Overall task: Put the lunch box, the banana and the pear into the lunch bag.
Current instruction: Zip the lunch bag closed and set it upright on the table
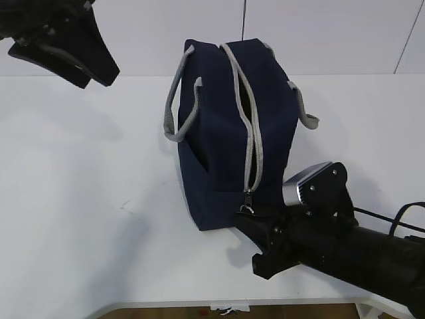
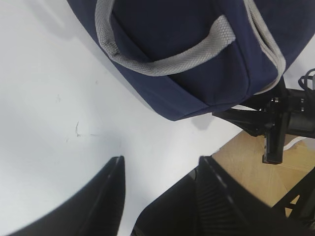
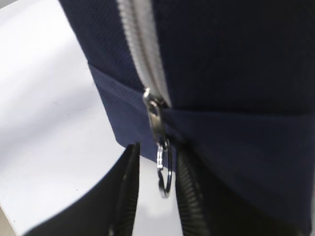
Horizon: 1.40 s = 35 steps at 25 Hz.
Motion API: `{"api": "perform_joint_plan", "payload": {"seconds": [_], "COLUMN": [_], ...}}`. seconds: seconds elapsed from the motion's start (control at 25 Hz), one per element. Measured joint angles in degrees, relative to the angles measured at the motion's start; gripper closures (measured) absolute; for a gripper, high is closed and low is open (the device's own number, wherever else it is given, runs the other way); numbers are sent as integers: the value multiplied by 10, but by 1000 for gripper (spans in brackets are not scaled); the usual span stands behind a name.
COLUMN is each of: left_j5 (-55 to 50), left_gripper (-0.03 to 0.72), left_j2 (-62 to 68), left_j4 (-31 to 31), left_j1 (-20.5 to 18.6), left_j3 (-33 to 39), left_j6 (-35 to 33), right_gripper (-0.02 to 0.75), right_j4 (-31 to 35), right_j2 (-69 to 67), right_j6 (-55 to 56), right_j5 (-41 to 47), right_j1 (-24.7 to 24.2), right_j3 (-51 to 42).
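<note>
Right claw (image 3: 152,191) straddling ring pull (image 3: 164,169) at lunch bag's (image 1: 226,133) near end, not clearly clamped; zipper (image 1: 251,119) running far-near. Left claw (image 2: 160,191) apart, empty, far left.

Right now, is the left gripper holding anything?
No. The left gripper hangs open above the bare table, clear of the bag.

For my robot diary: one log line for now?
right gripper: around ring pull | lunch bag: unzipped | left gripper: open, empty
</note>
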State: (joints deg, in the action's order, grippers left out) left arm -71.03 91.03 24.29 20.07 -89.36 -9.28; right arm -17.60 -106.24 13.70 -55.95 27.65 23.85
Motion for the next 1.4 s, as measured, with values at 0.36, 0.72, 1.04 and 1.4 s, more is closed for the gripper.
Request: {"api": "perform_joint_plan", "payload": {"seconds": [0.36, 0.72, 1.04, 1.4], "left_j5": [0, 0, 0, 0], "left_gripper": [327, 327, 327, 327], "left_j2": [0, 0, 0, 0], "left_j4": [1, 12, 23, 24], "left_j1": [0, 0, 0, 0], "left_j3": [0, 0, 0, 0], "left_j6": [0, 0, 1, 1], "right_gripper": [686, 737, 737, 737], "right_j4": [0, 0, -3, -5], "right_j2": [0, 0, 25, 92], "right_j6": [2, 10, 25, 27], "right_j5": [1, 1, 5, 49], "right_j1": [0, 0, 0, 0], "right_j3": [-7, -7, -13, -30]}}
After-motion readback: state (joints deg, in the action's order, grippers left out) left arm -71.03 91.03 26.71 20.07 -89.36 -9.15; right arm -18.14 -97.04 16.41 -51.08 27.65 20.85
